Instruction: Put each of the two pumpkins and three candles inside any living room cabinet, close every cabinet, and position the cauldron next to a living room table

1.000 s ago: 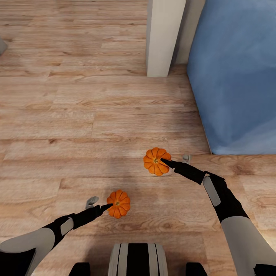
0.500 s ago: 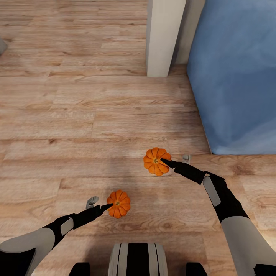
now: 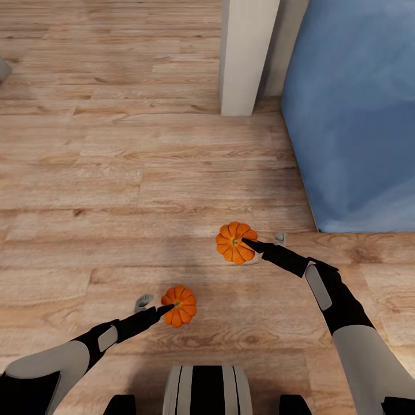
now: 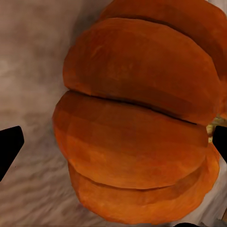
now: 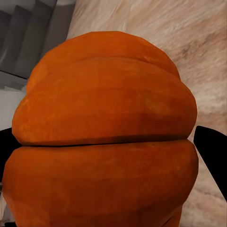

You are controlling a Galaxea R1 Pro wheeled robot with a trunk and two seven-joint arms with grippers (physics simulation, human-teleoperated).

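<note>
My left gripper [image 3: 166,309] straddles near pumpkin [image 3: 179,306], right gripper [image 3: 248,241] straddles far pumpkin [image 3: 234,242]. Can't tell if either is clamped. Rounded ribs could slip out when lifting.

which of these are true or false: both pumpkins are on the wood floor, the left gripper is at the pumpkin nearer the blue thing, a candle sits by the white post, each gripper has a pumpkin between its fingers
1. Both pumpkins are on the wood floor. True: the near pumpkin and the far pumpkin rest on the floor.
2. The left gripper is at the pumpkin nearer the blue thing. False: the left gripper is at the near one; the right gripper is at the one nearer the blue thing.
3. A candle sits by the white post. False: bare floor lies by the post.
4. Each gripper has a pumpkin between its fingers. True, in both wrist views.
</note>
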